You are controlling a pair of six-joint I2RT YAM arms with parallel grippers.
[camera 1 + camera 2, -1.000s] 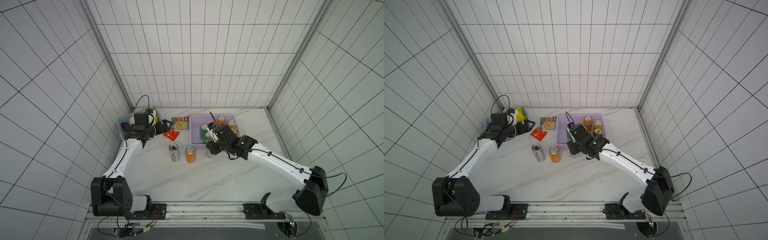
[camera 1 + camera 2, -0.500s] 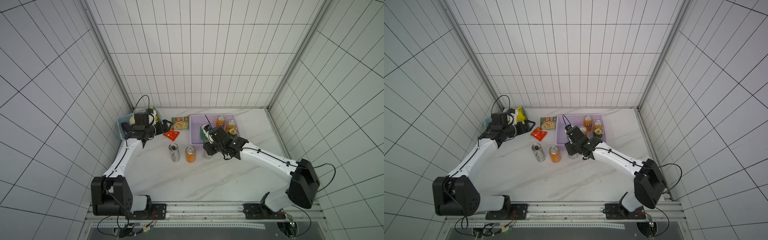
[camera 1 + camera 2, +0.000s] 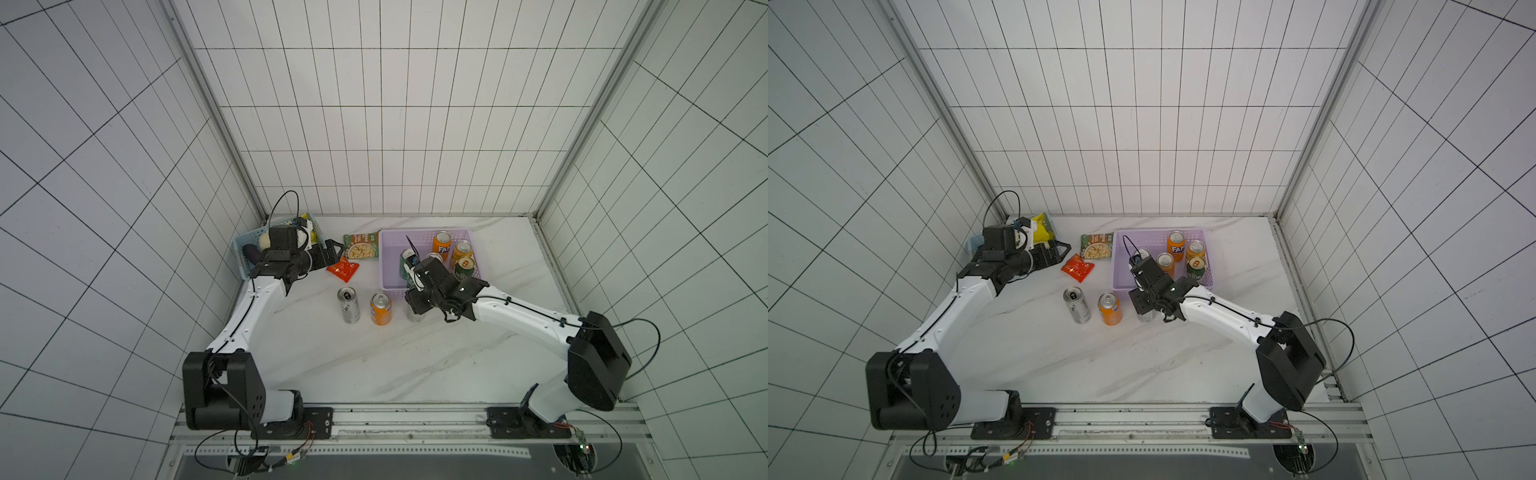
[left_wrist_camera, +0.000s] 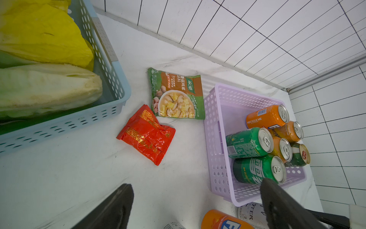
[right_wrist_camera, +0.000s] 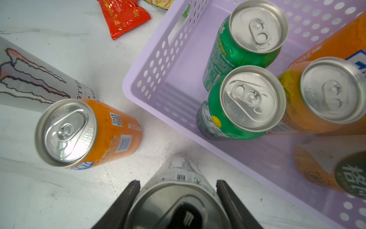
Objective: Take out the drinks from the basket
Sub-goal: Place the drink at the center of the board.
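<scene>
Where the right gripper [image 5: 177, 185] closes, its two black jaws press opposite sides of a silver-white metal drink can [image 5: 174, 200] just under its rim. The can is upright; whether its base touches the white marbled tabletop [image 5: 59, 198] I cannot tell. Taking the far wall as twelve o'clock in both top views, this can is just outside the near wall of the shallow lilac plastic basket [image 3: 385, 266] with perforated sides, at seven o'clock from the basket's middle. At nine o'clock from the held can, near but apart, stands an orange metal can [image 3: 381, 311] with a silver top. At nine o'clock from that one stands a second silver-white can [image 3: 348, 307].

Six cans stand upright inside the basket. Two green cans [image 5: 255, 27] [image 5: 251, 99] are toward its nine-to-seven side. A Fanta-marked orange can [image 3: 441, 245] stands at one o'clock and a plain orange can [image 3: 461, 252] at two. A dark green and orange can [image 3: 464, 268] is at three, and a half-hidden orange can [image 4: 277, 145] stands in their midst.

The left gripper [image 4: 196, 183] hangs with its jaws spread wide and nothing between them, at nine o'clock from the lilac basket and apart from it. A green snack packet [image 3: 360, 250] lies at three o'clock from it, close against the basket's wall. A crumpled red snack packet [image 3: 343, 270] lies at five o'clock. At nine o'clock sits a light blue lattice basket [image 4: 118, 95] holding a pale leafy vegetable and something yellow.
</scene>
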